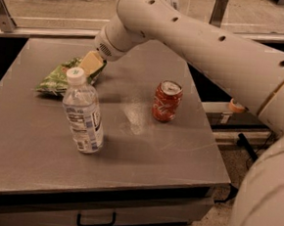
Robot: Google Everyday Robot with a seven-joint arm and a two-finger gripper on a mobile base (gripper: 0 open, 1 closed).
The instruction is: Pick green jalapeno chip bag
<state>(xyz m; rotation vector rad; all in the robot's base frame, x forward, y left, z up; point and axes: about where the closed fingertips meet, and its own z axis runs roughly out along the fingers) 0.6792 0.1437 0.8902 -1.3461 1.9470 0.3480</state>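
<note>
Bag (56,81): light, soft, slippery; far left.
Gripper (92,62): at bag's right end; open or closed, cannot tell.
Hold: likely pinch that end.

Bag: crinkled foil chip bag (53,81), shiny green, lighter patches, pale lettering
Bottle: clear plastic water bottle (83,115), white cap
Can: round metal soda can (166,101), orange-red
Gripper: pale yellow gripper (92,63), at the bag's right end

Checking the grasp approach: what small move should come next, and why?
Probably lower the end effector a little onto the green jalapeno chip bag: it sits at the bag's right end, behind the water bottle, and no hold shows yet.
</note>
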